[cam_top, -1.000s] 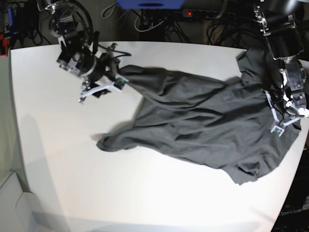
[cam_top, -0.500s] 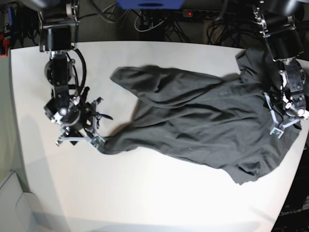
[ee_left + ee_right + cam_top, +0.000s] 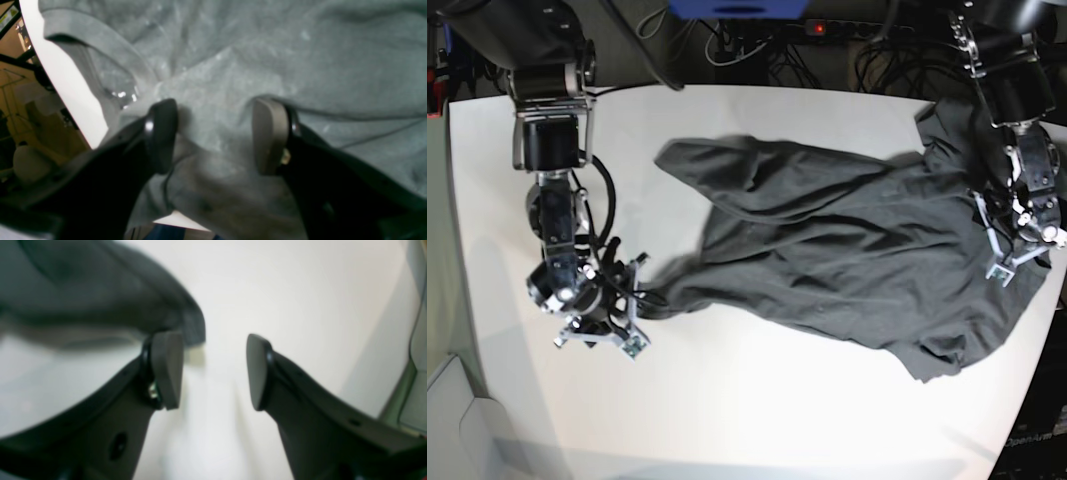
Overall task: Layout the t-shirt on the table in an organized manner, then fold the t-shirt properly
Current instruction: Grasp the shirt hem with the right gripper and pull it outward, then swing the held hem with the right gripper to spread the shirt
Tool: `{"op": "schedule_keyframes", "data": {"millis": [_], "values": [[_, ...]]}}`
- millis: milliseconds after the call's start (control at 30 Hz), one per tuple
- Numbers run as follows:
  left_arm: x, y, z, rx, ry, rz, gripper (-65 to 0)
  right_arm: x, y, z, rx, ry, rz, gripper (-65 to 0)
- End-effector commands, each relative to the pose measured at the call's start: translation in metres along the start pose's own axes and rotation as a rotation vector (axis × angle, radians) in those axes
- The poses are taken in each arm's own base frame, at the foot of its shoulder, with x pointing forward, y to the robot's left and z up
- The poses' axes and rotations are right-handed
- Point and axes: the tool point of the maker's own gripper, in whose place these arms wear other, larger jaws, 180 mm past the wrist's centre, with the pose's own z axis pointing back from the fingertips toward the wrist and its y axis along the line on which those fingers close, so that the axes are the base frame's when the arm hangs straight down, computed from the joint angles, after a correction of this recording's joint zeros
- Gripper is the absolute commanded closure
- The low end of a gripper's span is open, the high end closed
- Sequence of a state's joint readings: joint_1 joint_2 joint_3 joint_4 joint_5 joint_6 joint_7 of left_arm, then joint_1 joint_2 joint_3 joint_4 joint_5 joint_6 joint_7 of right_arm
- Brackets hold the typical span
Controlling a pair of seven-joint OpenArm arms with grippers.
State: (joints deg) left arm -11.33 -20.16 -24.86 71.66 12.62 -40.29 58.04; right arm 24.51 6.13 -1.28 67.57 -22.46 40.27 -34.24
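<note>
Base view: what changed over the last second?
The right claw swung from the t-shirt's far-left corner toward the near table edge, reaching the lower corner, open; the dropped corner flattened. The left claw stayed on the cloth's right side.

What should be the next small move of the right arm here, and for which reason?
Probably the right gripper should shift sideways onto the near corner of the t-shirt and close. Its jaws stand open over bare table, with the cloth's edge only beside one finger, so nothing is held. The shirt lies bunched and wrinkled, while the left gripper sits open on the cloth at the other side.
</note>
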Motion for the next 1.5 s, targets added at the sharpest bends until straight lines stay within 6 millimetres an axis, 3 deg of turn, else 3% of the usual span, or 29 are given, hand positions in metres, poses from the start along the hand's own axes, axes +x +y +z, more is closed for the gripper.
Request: {"op": "schedule_keyframes", "data": {"millis": [0, 167, 500, 567, 633, 733, 900, 1100, 1300, 1400, 1467], "values": [[0.011, 0.018, 0.009, 0.043, -0.030, 0.005, -35.1, 0.012, -0.015, 0.004, -0.031, -0.028, 0.002, -31.5], [0.011, 0.017, 0.009, 0.041, -0.034, 0.005, -35.1, 0.020, -0.005, -0.004, 0.004, -0.062, -0.014, -31.5], [0.012, 0.015, 0.008, 0.034, -0.038, 0.008, -35.1, 0.015, 0.018, -0.023, 0.086, -0.128, -0.054, -30.3], [0.012, 0.015, 0.008, 0.034, -0.040, 0.008, -35.1, 0.017, 0.018, -0.023, 0.089, -0.149, -0.057, -25.7], [0.012, 0.015, 0.008, 0.034, -0.040, 0.008, -35.1, 0.020, 0.017, -0.023, 0.085, -0.166, -0.056, -16.0], [0.013, 0.015, 0.008, 0.034, -0.041, 0.008, -35.1, 0.028, 0.001, -0.019, 0.056, -0.187, -0.047, 0.0], [0.013, 0.016, 0.009, 0.037, -0.041, 0.009, -35.1, 0.055, -0.030, -0.007, -0.001, -0.240, -0.030, 0.0], [0.013, 0.015, 0.009, 0.034, -0.043, 0.010, -35.1, 0.105, -0.061, 0.036, -0.129, -0.374, 0.045, 0.0], [0.017, 0.006, 0.006, 0.018, -0.048, 0.012, -35.1, 0.167, -0.038, 0.076, -0.164, -0.551, 0.091, 0.0], [0.018, 0.005, 0.006, 0.016, -0.051, 0.014, -35.1, 0.173, -0.011, 0.076, -0.135, -0.533, 0.142, 0.0], [0.018, 0.005, 0.006, 0.016, -0.051, 0.014, -35.1, 0.172, 0.017, 0.074, -0.101, -0.490, 0.211, 0.0]]}}
